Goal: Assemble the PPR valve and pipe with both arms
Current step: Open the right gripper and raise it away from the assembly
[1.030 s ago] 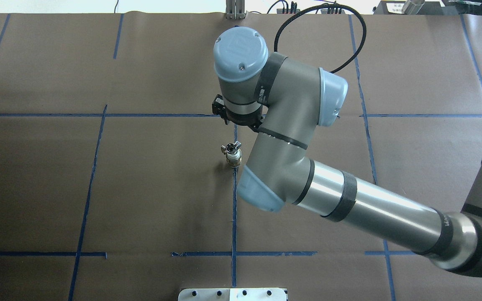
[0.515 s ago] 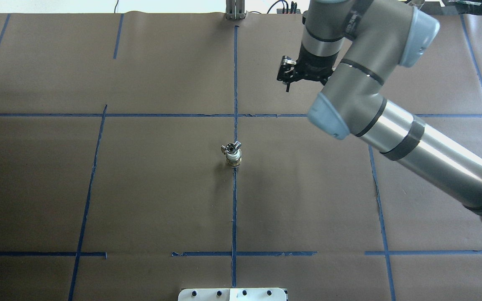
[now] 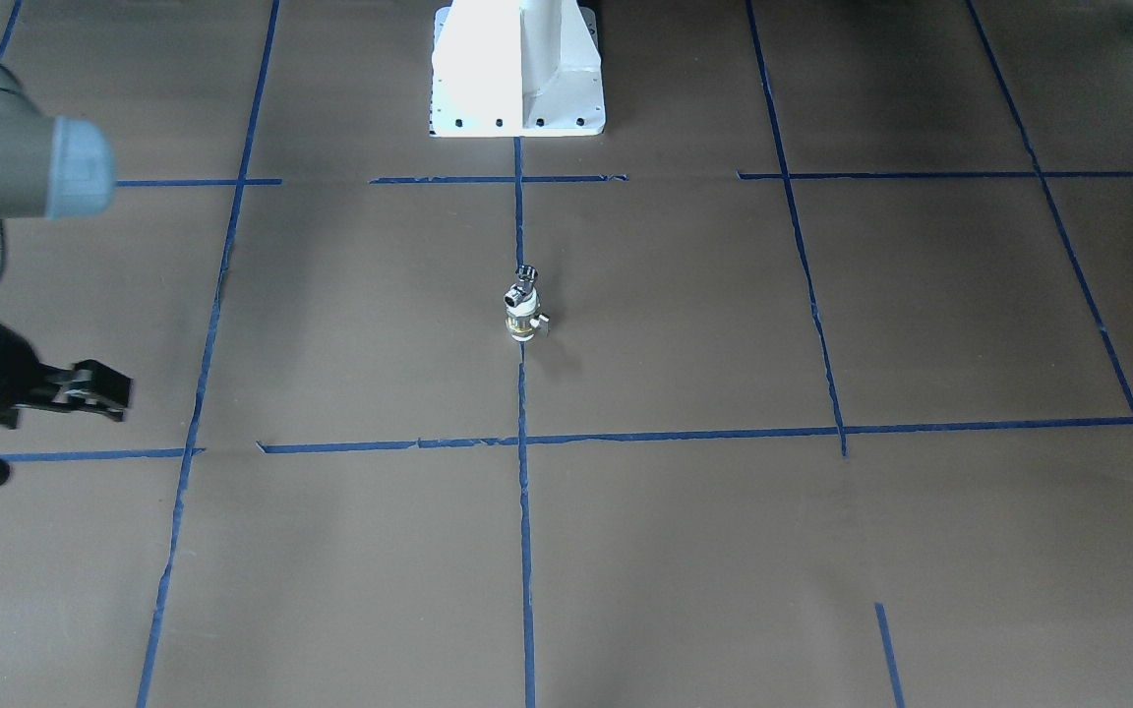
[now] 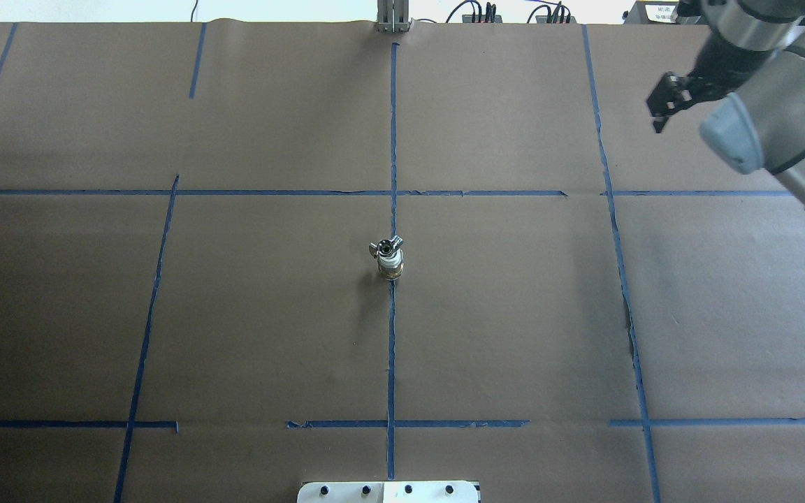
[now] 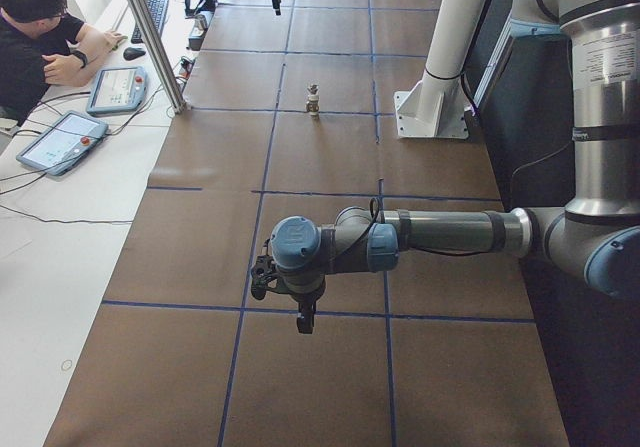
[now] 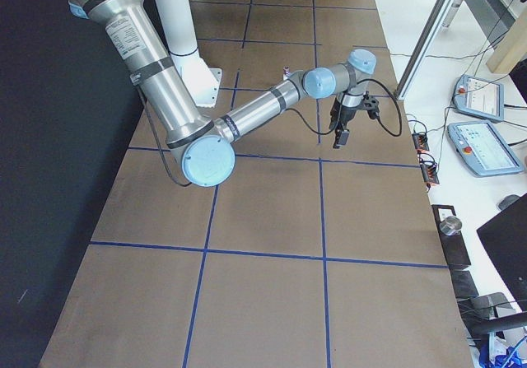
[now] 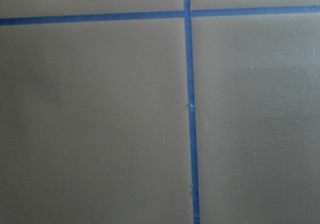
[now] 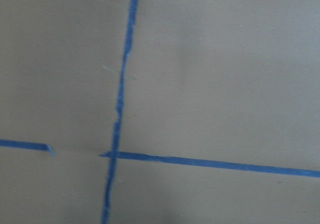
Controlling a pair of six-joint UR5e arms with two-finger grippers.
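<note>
The PPR valve [image 4: 390,266] stands upright at the table's centre on the blue tape line. It has a white body with a brass band [image 3: 521,322]. The chrome pipe fitting [image 4: 386,246] sits on top of it [image 3: 524,278], and the two look joined. The stack also shows small in the exterior left view [image 5: 313,99]. My right gripper [image 4: 662,105] hangs far off at the back right, empty and seemingly open; it also shows in the front-facing view [image 3: 99,388]. My left gripper [image 5: 300,317] shows only in the exterior left view, far from the stack and empty, but I cannot tell whether it is open or closed.
The white robot base plate [image 3: 517,98] is at the near middle edge. A metal post [image 4: 392,17] stands at the far edge. An operator [image 5: 40,37] sits at a side table with tablets. Blue tape lines cross the brown table cover [image 4: 235,314].
My right arm has swung from just above the valve and pipe stack away to the far right back. The stack has stayed where it was.
</note>
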